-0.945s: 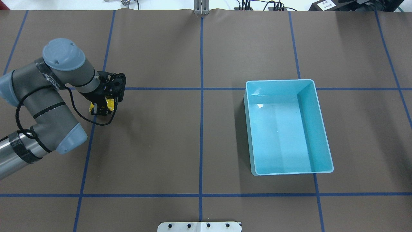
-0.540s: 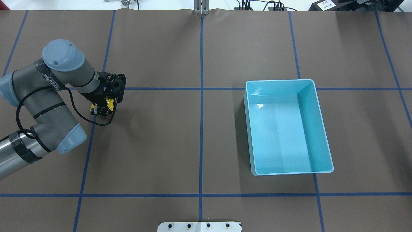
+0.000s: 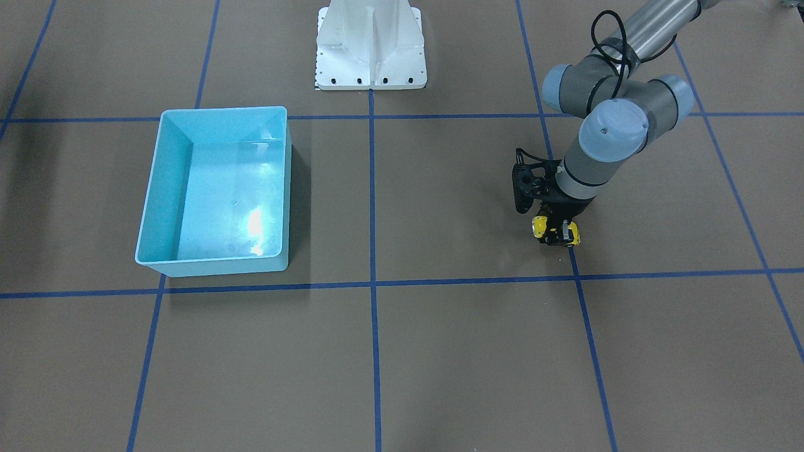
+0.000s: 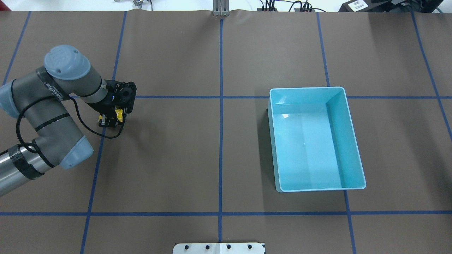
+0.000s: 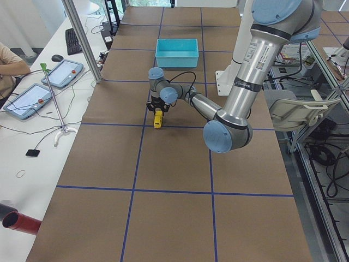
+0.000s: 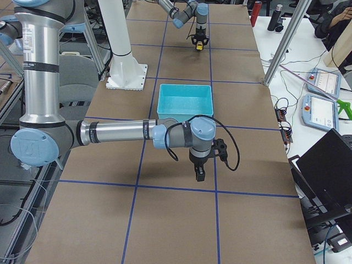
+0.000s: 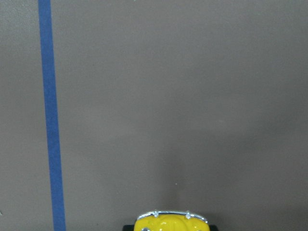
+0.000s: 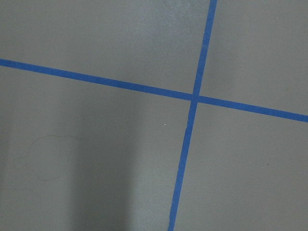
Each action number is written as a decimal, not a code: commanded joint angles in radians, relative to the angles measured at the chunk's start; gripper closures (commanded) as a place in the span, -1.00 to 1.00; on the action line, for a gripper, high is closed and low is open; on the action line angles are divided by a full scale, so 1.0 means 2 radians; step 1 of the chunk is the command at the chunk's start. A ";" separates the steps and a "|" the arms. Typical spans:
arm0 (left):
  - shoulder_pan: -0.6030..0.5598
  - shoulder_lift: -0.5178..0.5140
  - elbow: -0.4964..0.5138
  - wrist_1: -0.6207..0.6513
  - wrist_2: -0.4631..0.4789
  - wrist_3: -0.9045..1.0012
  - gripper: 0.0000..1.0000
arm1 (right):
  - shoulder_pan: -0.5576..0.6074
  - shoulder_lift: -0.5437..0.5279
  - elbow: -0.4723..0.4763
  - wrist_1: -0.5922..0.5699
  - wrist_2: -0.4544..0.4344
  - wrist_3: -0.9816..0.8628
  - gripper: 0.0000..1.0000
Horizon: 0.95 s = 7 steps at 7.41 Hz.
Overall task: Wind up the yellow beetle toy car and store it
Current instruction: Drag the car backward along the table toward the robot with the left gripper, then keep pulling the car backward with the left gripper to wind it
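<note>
Bin-wise, the light blue bin (image 4: 307, 88) sits open-topped on the brown table (image 4: 176, 158) over on the robot's right half. All I see inside it is its own pale floor, with glare on it. The yellow beetle toy car (image 4: 120, 113) is outside it and well apart, over on the robot's left half, just beside a line of the blue tape (image 4: 220, 141) grid.

The left gripper (image 3: 556, 234) points down with its fingers closed on the car's sides, so yellow shows between the black fingers. From the left end of the table the car (image 5: 157, 119) looks to be right down at the surface, though I cannot tell whether its wheels touch. The left wrist camera catches only the car's chrome-edged yellow end (image 7: 171, 222) at the bottom of its view.

The right gripper (image 6: 199, 175) hangs pointing down near the bin (image 6: 184, 102), above a tape line. It shows only from the right end of the table, and I cannot tell whether its fingers are apart or together.
</note>
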 commanded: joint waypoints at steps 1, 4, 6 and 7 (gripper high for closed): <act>0.000 0.008 0.001 -0.012 0.000 0.000 1.00 | 0.000 0.000 0.000 0.000 -0.003 0.000 -1.00; 0.000 0.011 0.005 -0.022 0.000 0.003 1.00 | 0.000 0.000 0.000 0.000 -0.004 0.000 -1.00; 0.000 0.012 0.009 -0.023 0.000 0.007 1.00 | 0.000 0.000 0.000 0.000 -0.003 0.000 -1.00; -0.001 0.021 0.008 -0.032 0.000 0.007 1.00 | 0.000 0.000 0.000 0.000 -0.003 0.000 -1.00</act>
